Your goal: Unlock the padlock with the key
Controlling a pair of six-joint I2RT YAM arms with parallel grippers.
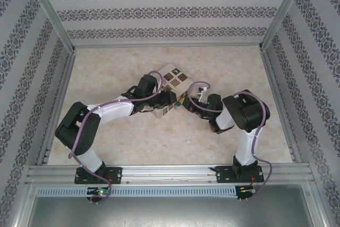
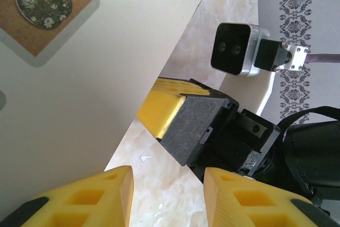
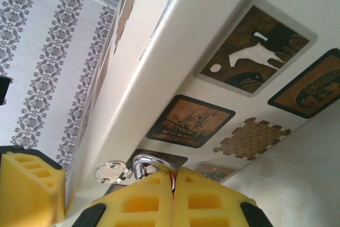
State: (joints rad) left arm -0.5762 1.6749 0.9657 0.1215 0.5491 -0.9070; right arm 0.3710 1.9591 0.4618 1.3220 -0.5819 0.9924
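Looking down from above, the tile-patterned cream box [image 1: 171, 90] sits mid-table [image 1: 133, 147]. The left gripper [image 1: 161, 104] reaches over it from the left and the right gripper [image 1: 191, 103] meets it at 4 o'clock, probably so one arm steadies the box while the other works the lock.

From the left wrist, the left gripper's yellow fingers stand apart with bare marble between them. The box wall runs off toward 10 o'clock beside the left finger, which looks like bracing rather than clamping. The right gripper lies at 1 o'clock, tucked against the box's edge.

From the right wrist, its fingers are pressed flat together. The padlock [image 3: 151, 162] shows just its silver shackle above their tips, body hidden, with a silver tab [image 3: 110, 173] at its 9 o'clock. Whether the key is pinched in the seam I cannot tell.
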